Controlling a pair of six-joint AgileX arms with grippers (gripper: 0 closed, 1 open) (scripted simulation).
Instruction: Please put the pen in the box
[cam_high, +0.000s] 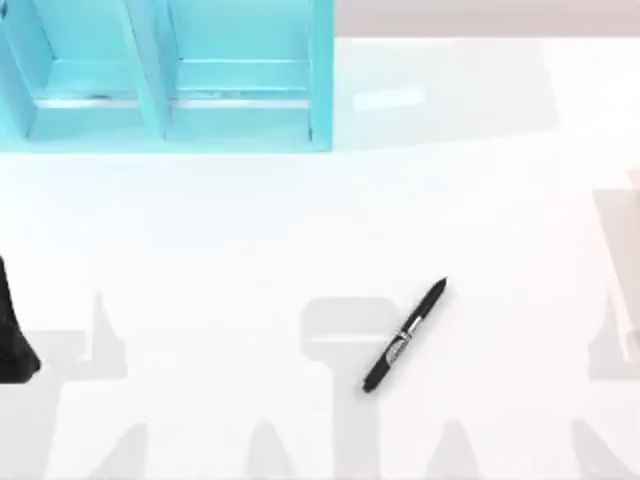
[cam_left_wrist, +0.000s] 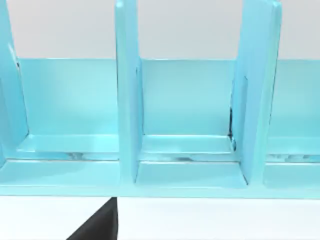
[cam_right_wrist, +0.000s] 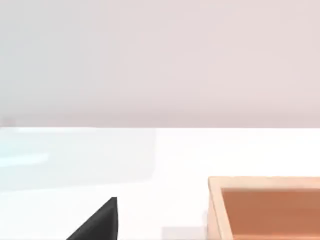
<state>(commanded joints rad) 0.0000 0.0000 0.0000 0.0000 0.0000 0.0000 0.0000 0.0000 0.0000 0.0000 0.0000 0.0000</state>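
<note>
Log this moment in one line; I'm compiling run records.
pen: flat on table, untouched | left arm: parked at left edge | box: empty

The pen (cam_high: 404, 336) is black, with a silvery-white label band at its middle. The table (cam_high: 200, 250) is plain white, crossed by pale grey shadow shapes. At eleven o'clock the divided rack (cam_high: 170, 75) is glossy turquoise all over. The box (cam_right_wrist: 265, 207) has light tan walls and a deeper orange-brown inside. The left arm (cam_high: 12, 330), at nine o'clock, is black.
</note>
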